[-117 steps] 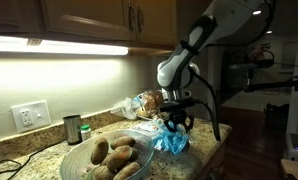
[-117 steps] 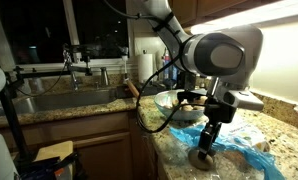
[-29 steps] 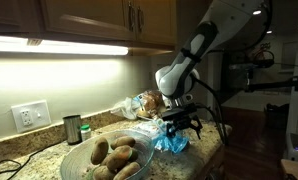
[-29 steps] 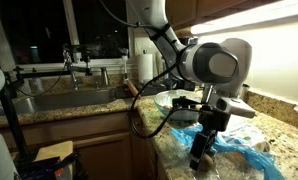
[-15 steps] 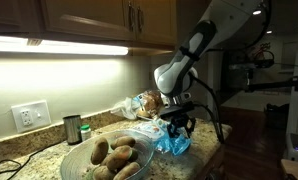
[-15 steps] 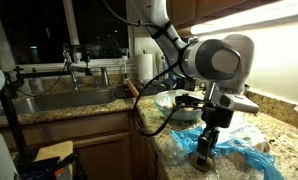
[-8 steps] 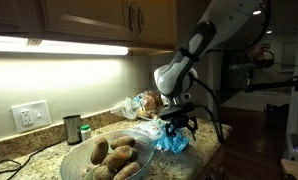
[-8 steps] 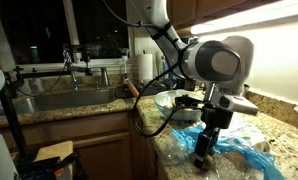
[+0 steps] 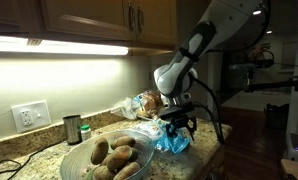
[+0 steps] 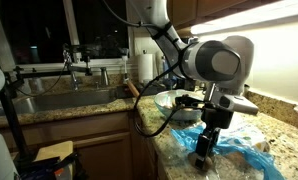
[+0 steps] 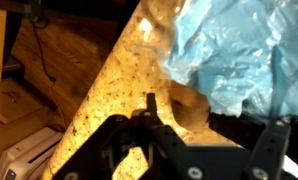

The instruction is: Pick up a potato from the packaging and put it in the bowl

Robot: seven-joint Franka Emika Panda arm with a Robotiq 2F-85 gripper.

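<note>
Low in the wrist view the gripper (image 11: 194,135) has its jaws spread apart, a potato (image 11: 189,106) between them at the blue bag's (image 11: 239,50) edge. In an exterior view the bowl (image 9: 69,160) sits lower left.

white rounded arm (image 9: 219,25) with grey joints, black cables (image 10: 139,112), and a black gripper (image 10: 204,155).

Gripper (image 10: 202,158) at the counter (image 10: 175,148) edge
It hangs low at the crumpled blue packaging (image 10: 241,152); the sink (image 10: 59,100) lies well apart.
</note>
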